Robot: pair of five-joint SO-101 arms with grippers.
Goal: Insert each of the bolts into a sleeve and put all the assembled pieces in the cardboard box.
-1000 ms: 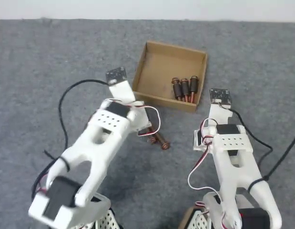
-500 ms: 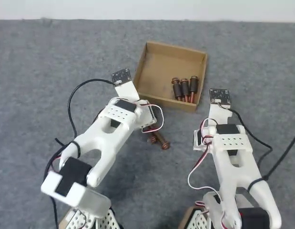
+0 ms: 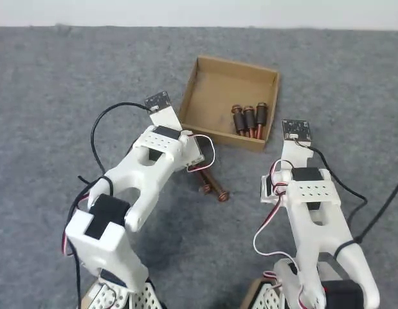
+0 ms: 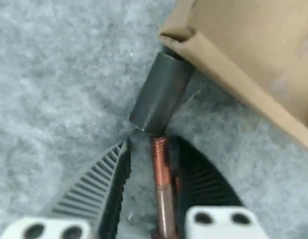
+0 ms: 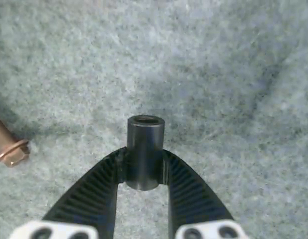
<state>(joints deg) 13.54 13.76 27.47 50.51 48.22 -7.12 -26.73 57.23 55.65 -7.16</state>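
My left gripper stands open around a copper bolt, which lies close against one finger. The bolt's threaded tip meets the mouth of a dark sleeve that leans on the outer wall of the cardboard box. In the high view the left arm is beside the box's near left corner, with the bolt on the carpet below it. Three assembled pieces lie in the box. My right gripper is shut on another dark sleeve, held upright above the carpet.
Grey carpet covers the table. A bolt's hexagonal head pokes in at the edge of the right wrist view. The right arm is in front of the box's near right corner. Cables loop beside both arms.
The left arm's elbow and upper part have swung sideways and up, while its gripper stayed by the box's corner. The right arm has not moved.
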